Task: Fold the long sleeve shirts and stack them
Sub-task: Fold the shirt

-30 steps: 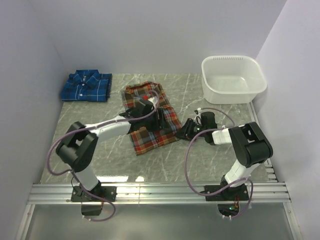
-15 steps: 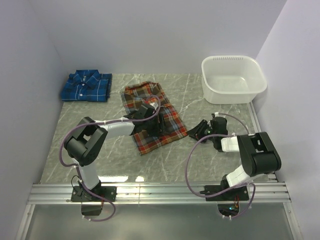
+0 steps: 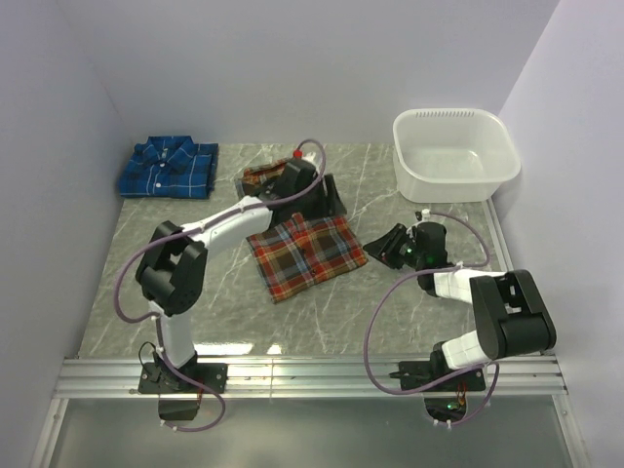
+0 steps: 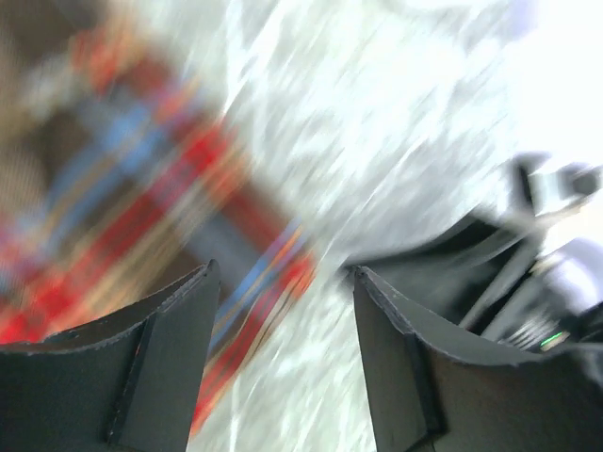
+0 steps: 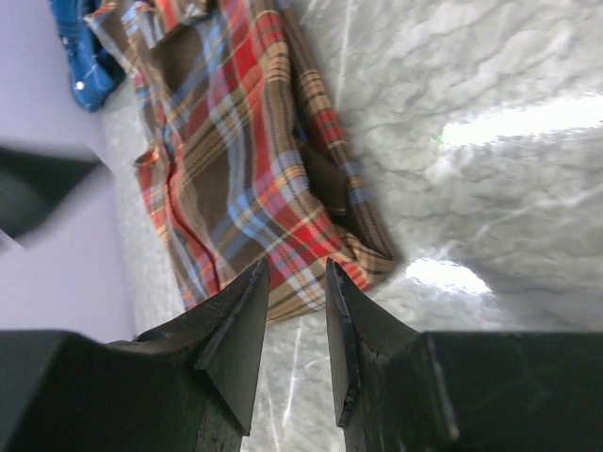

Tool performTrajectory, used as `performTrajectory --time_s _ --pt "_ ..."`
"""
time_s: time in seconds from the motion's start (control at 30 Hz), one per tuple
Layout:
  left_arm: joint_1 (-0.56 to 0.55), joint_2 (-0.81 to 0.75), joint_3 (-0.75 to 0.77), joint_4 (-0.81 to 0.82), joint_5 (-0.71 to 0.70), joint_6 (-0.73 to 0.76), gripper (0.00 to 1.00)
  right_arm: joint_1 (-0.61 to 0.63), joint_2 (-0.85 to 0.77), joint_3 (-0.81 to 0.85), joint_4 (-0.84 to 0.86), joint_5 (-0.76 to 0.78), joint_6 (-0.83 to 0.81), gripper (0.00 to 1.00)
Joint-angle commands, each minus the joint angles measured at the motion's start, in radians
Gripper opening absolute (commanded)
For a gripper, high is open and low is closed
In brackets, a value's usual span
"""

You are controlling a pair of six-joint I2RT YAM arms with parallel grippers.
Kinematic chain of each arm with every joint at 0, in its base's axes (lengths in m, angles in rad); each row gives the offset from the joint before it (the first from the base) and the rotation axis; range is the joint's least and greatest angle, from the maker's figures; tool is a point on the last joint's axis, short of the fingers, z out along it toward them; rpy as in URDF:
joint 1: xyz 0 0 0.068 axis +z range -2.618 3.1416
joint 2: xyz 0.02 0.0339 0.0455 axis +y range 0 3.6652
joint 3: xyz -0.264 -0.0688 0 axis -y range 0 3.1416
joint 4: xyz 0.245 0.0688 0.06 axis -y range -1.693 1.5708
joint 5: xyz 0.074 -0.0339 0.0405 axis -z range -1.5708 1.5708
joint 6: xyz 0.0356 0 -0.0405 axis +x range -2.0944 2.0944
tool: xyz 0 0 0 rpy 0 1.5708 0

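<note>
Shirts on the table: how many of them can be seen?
2. The blue shirt lies folded at the far left. The red shirt lies near the middle, between the two arms. No other shirt shows in any view.

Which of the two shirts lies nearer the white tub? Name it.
The red-orange plaid shirt, mid-table; the blue shirt sits folded in the far left corner, farther from the tub.

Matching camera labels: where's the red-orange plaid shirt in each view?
Top external: red-orange plaid shirt lies mid-table, its far end partly under the left arm.
Left wrist: heavily blurred red and blue plaid across the left half.
Right wrist: runs from upper left to centre.
Shared landmark: the grey marbled tabletop beside the shirt shows in all three views.
</note>
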Motion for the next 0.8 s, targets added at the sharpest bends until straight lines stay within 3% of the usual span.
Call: performTrajectory --time_s 0.0,0.17,0.37,0.77 --pt "0.006 0.1 0.152 -0.025 -0.023 0.053 0.64 0.012 0.031 0.015 0.104 -0.022 0.049 0.38" --pt "0.014 0.255 0.282 -0.017 0.004 0.061 0.63 0.014 0.103 0.018 0.18 -0.042 0.089 0.38" --pt "0.041 0.384 0.305 0.079 0.021 0.055 0.62 0.014 0.206 0.004 0.228 -0.049 0.146 0.37" --pt "0.134 0.383 0.178 0.188 0.047 -0.02 0.63 -0.012 0.158 -0.091 0.095 0.124 0.116 0.37"
